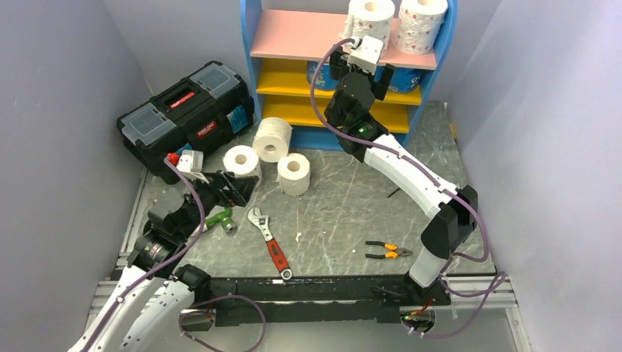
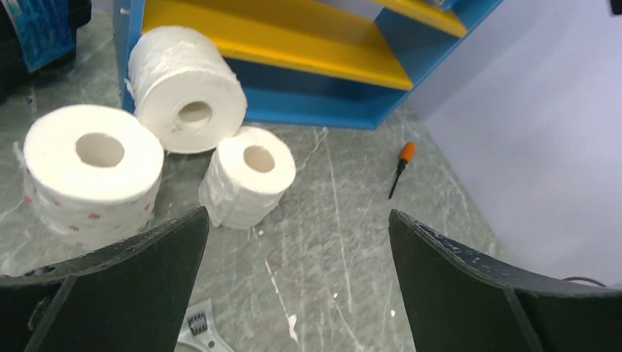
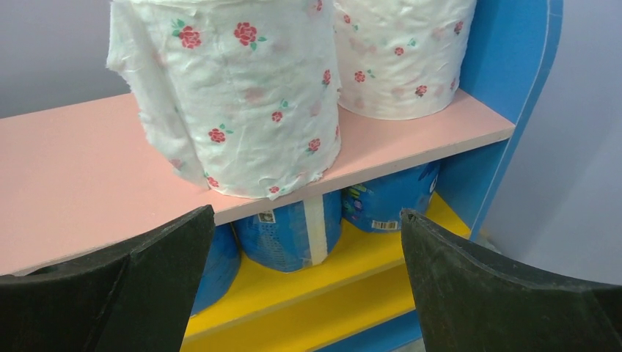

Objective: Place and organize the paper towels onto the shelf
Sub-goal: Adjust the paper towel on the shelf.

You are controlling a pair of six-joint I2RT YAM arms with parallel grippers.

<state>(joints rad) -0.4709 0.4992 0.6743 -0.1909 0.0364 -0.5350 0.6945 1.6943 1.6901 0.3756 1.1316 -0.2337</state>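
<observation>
The blue-framed shelf (image 1: pixel 293 44) stands at the back of the table. Two rose-printed paper towels (image 1: pixel 370 18) (image 1: pixel 419 22) stand upright on its pink top board (image 3: pixel 81 169). Blue-wrapped rolls (image 3: pixel 282 235) sit on the yellow board below. Three loose white rolls lie on the table: one (image 1: pixel 272 139) on its side by the shelf foot, and two upright (image 1: pixel 241 161) (image 1: pixel 294 174). My right gripper (image 1: pixel 361 72) is open just in front of the pink board's edge, below the left printed roll (image 3: pixel 235 95), holding nothing. My left gripper (image 1: pixel 246 189) is open and empty, just short of the loose rolls (image 2: pixel 249 176).
A black toolbox (image 1: pixel 187 110) sits left of the shelf. An adjustable wrench (image 1: pixel 270 242), a green-handled tool (image 1: pixel 220 218) and pliers (image 1: pixel 387 251) lie on the near table. A small orange-handled screwdriver (image 2: pixel 401 165) lies further right. Grey walls close both sides.
</observation>
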